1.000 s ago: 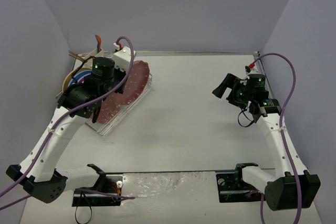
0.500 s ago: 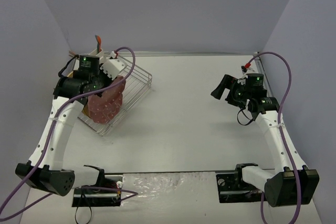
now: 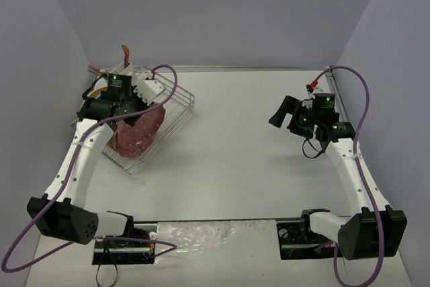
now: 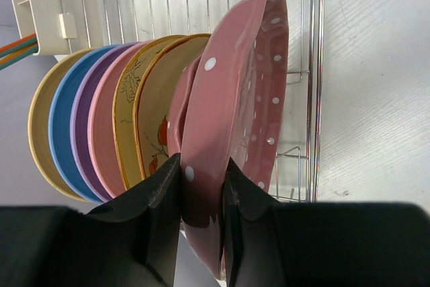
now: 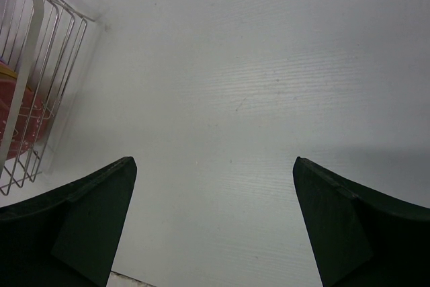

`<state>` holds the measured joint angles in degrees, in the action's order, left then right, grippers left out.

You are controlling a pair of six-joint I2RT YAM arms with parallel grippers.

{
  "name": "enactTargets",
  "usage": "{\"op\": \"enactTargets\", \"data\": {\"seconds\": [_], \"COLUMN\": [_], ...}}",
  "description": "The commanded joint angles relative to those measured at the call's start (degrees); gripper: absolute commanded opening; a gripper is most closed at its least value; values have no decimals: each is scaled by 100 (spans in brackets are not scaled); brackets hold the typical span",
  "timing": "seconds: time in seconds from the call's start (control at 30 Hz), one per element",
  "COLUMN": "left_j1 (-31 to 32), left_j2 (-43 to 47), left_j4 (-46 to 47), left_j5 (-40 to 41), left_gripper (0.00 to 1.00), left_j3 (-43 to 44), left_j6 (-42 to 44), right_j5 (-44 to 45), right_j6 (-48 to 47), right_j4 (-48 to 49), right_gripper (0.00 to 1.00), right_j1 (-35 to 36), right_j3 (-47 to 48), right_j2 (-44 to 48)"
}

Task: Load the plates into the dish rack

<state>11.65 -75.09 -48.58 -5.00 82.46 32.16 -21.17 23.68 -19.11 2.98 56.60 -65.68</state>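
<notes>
**Overhead view:** high behind the 2 arm bases (image 3: 127,241), looking down over the whole table (image 3: 242,139).
**Left wrist view:** very close, facing along its fingers (image 4: 156,226) at the plates (image 4: 228,112) standing in the dish rack (image 4: 314,65).
**Right wrist view:** farther off, angled down at the table, with a corner of the dish rack at left.
All 3 views share the dish rack.

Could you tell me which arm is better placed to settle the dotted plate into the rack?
Left: the left gripper is shut on the dotted plate at the rack, while the right gripper hangs open, far away.
</notes>
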Motion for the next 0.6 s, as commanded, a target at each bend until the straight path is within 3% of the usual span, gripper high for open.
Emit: {"op": "enactTargets", "data": {"seconds": [0.0,0.3,0.57], "left_j1": [-168,-172,-172], "left_j2": [198,427,388], "left_j4": [856,766,719], "left_j5": [77,18,145], "left_gripper": [0,0,0], "left_j3": [52,549,492], "left_j6": [-57,22,110], "right_j5": [-165,-189,-203], "right_j6": [-109,-101,-83], "right_j4": [249,277,296], "right_gripper": [99,99,99], "right_j1": [-43,-39,-42], "right_j3": [97,106,81], "right_j2": [-75,-146,-150]}}
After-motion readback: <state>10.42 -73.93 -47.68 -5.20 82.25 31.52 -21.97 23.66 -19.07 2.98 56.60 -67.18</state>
